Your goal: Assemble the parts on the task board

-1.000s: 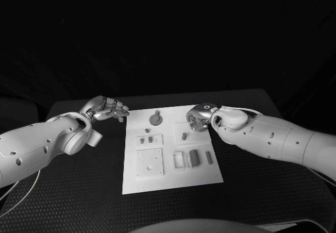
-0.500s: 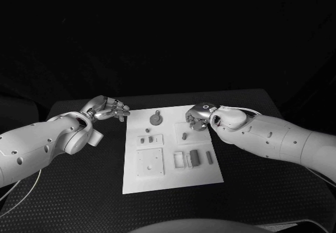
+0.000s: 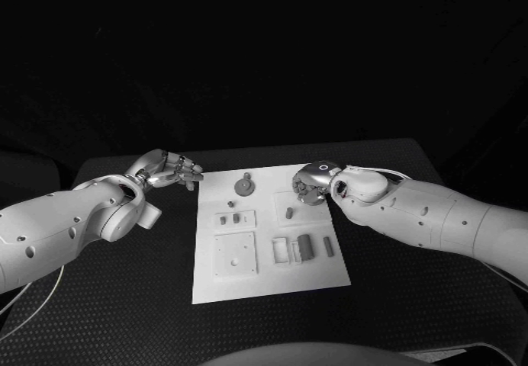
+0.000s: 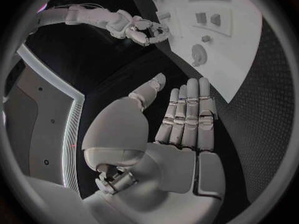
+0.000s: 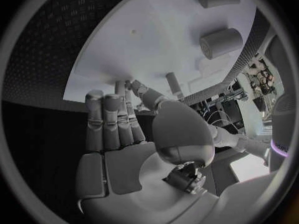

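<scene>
The white task board lies in the middle of the table. A round disc part lies near its far edge, with a small peg and two small pieces nearer to me. One upright peg stands at the right. My left hand hovers off the board's far left corner, fingers straight and together, holding nothing. My right hand hangs over the board's far right part. Its fingers reach toward the board beside a thin peg, with nothing in them.
A square plate sits on the board's near left. Two stubby cylinders lie on the board nearer to me than my right hand. Black table surface surrounds the board on all sides.
</scene>
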Robot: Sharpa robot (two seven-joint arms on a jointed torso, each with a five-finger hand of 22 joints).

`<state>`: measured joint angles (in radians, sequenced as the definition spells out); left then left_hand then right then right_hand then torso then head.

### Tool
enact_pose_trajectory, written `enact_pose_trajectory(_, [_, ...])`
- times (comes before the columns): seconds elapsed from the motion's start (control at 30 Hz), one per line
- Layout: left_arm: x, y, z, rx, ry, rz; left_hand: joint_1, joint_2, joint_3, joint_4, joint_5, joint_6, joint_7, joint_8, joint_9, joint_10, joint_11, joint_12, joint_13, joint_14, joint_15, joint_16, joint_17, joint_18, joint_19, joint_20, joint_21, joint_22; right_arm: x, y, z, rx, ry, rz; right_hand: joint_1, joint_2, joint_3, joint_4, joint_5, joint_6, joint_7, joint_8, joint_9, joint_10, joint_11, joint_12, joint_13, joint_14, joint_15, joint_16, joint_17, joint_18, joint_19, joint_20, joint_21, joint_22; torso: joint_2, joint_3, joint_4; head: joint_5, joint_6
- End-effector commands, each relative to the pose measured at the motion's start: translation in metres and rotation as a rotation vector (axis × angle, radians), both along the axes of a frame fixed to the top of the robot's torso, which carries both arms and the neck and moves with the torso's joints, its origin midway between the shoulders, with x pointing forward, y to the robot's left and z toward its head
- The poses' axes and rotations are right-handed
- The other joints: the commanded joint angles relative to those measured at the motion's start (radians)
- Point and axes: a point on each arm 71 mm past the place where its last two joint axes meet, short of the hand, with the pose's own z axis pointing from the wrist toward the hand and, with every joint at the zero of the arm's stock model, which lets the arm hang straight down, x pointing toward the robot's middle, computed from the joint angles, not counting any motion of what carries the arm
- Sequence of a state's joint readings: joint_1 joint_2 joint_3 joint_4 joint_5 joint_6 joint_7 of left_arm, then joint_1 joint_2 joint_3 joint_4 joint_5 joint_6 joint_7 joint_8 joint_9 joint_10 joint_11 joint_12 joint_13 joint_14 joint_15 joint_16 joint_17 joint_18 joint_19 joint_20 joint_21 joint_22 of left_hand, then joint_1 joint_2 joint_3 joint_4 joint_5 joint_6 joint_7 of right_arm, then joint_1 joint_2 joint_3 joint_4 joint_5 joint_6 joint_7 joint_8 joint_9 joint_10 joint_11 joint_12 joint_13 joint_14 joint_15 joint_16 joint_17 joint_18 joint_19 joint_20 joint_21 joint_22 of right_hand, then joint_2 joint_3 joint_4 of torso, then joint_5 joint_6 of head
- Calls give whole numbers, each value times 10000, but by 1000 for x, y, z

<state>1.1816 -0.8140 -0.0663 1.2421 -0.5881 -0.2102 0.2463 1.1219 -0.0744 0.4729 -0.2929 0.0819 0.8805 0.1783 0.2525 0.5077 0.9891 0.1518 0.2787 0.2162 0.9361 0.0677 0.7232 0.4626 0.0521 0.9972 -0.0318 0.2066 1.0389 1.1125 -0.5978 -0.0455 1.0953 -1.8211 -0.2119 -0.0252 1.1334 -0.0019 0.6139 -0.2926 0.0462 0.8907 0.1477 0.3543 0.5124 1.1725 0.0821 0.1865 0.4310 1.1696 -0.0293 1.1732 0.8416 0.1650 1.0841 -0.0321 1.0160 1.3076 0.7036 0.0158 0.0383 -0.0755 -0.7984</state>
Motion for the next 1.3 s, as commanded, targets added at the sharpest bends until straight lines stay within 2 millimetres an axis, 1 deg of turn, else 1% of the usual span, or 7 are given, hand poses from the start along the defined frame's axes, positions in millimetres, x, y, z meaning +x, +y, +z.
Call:
enact_pose_trajectory(0.03, [0, -1, 1, -99, 63, -89, -71, -21, -51, 10, -51, -54, -3, 17, -15, -86, 19, -40, -19, -65, 32, -42, 14, 80, -30, 24, -37, -11, -3, -3, -9, -429, 328, 20, -8, -168, -36, -2, 22, 141, 4, 90, 29, -18, -76, 0, -46, 17, -66, 12, 0, 968, -9, -30, 38, 182, 3, 6, 2, -8, -5])
enact_pose_trajectory(0.17, [1, -1, 1, -88, 65, -62, -70, -17, -56, 11, -52, -70, 4, 12, -20, -90, 21, -39, -27, -63, 33, -47, 24, 82, -28, 26, -41, -11, -4, -2, -9, -405, 306, 42, 19, -181, -30, -5, 22, 173, -10, 100, 34, -46, -64, -26, -62, 7, -56, 4, -3, 968, -15, -28, 32, 175, 3, 11, 4, -10, -15])
enact_pose_trajectory(0.47, [1, 0, 0, -52, 96, -11, -69, -15, -72, 11, -53, -139, 33, -14, -40, -101, 26, -36, -50, -64, 37, -69, 53, 86, -27, 32, -54, -14, -4, -5, -10, -563, 365, -49, 286, -698, -59, -9, 22, 15, 52, -30, -14, -114, -29, -107, -124, -26, -24, -13, -8, 968, -23, -33, 7, 153, 0, 0, 4, -22, -38])
enact_pose_trajectory(0.63, [1, 2, 0, -40, 98, 20, -61, -15, -79, 10, -53, -182, 50, -30, -52, -107, 28, -33, -63, -64, 39, -82, 71, 89, -27, 34, -62, -17, -4, -5, -11, -604, 381, -49, 522, -834, -17, -15, 23, -12, 68, -60, -23, -104, -30, -123, -144, -33, -25, -18, -10, 968, -16, -37, -9, 143, 4, 4, -6, -34, -46])
enact_pose_trajectory(0.83, [1, 1, 0, -42, 94, 3, -55, -12, -81, 10, -52, -195, 57, -33, -56, -111, 30, -32, -71, -62, 39, -88, 80, 91, -25, 35, -65, -17, -5, -4, -11, -546, 345, 5, 732, -639, 64, -12, 23, 51, 58, -36, -7, -42, -42, -108, -149, -24, -34, -17, -12, 968, -11, -30, -18, 140, 2, -5, 8, -46, -34])
enact_pose_trajectory(1.1, [1, 1, 0, -32, 93, 25, -57, -5, -84, 14, -52, -203, 61, -32, -58, -113, 31, -30, -77, -58, 39, -91, 90, 91, -21, 37, -67, -17, -5, 0, -10, -360, 243, 58, 546, -477, -40, 13, 22, 196, 13, 25, 29, 108, -84, -52, -139, 35, -71, 0, -15, 968, 37, 5, 8, 148, 2, -1, 7, -35, 14])
enact_pose_trajectory(1.3, [1, 0, 0, -34, 98, 18, -66, 2, -90, 17, -52, -209, 65, -32, -60, -114, 33, -28, -83, -53, 39, -95, 99, 92, -15, 38, -67, -17, -4, -1, -9, -384, 158, 6, 573, -194, 16, -7, 24, 460, -93, 150, 96, 371, -196, 67, -99, 109, -178, 6, -24, 968, 97, -25, 39, 157, 3, -5, 6, -41, 35])
